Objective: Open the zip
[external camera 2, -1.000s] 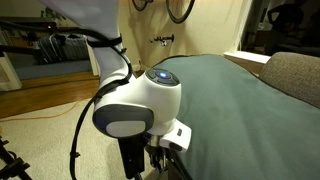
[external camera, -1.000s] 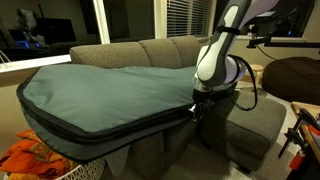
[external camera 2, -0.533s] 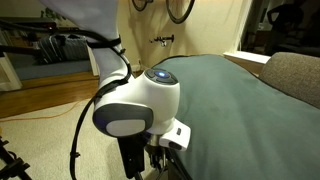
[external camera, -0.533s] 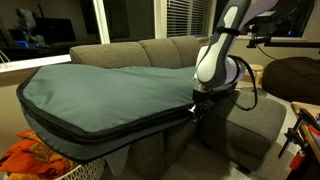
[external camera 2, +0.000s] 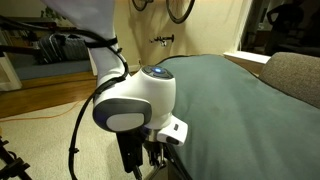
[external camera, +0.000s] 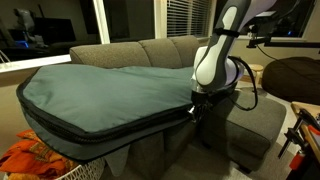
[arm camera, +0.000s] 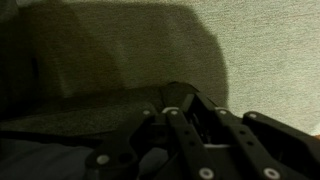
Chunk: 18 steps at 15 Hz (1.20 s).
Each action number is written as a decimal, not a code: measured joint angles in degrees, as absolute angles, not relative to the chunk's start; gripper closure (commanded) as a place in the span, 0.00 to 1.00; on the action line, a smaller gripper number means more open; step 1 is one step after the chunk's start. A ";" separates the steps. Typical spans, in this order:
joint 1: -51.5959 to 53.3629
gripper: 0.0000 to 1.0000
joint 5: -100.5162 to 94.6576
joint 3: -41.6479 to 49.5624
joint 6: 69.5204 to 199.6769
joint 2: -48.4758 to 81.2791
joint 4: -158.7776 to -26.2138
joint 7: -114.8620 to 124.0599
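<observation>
A very large teal-green padded bag (external camera: 100, 90) (external camera 2: 230, 100) lies across the grey sofa. The zip (external camera: 110, 130) runs as a dark line with black trim along the bag's near side edge. My gripper (external camera: 196, 108) hangs at the right-hand end of that line, pointing down at the bag's edge. In an exterior view it shows below the white wrist (external camera 2: 150, 165). The wrist view is very dark: the gripper (arm camera: 185, 105) is shut, its fingers close together against dark fabric. A small dark piece between them seems to be the zip pull.
The grey sofa (external camera: 150, 50) (external camera 2: 295, 75) carries the bag, with its chaise end (external camera: 255, 125) just beyond my arm. Orange cloth (external camera: 30, 158) lies low at the front. A brown cushion (external camera: 295, 75) sits further off. My arm's cable (external camera 2: 75, 130) loops beside the wrist.
In an exterior view the wrist has hardly moved. The jaws stay shut.
</observation>
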State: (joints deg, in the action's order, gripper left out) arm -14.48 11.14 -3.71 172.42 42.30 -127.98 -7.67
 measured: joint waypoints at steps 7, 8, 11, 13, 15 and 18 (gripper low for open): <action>-8.67 0.94 10.44 0.37 171.00 42.23 -127.22 -4.13; -8.05 0.94 10.34 0.89 170.56 42.22 -127.07 -3.70; -6.53 0.94 10.09 2.10 169.42 42.17 -126.62 -2.98; -5.47 0.94 9.68 2.76 169.01 41.98 -126.44 -2.39; -4.14 0.94 9.02 3.42 168.30 41.42 -126.34 -1.23; -1.85 0.94 8.15 4.53 166.67 40.33 -126.33 0.22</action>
State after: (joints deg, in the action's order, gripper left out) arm -1.85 8.15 4.53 166.67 40.33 -126.33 0.22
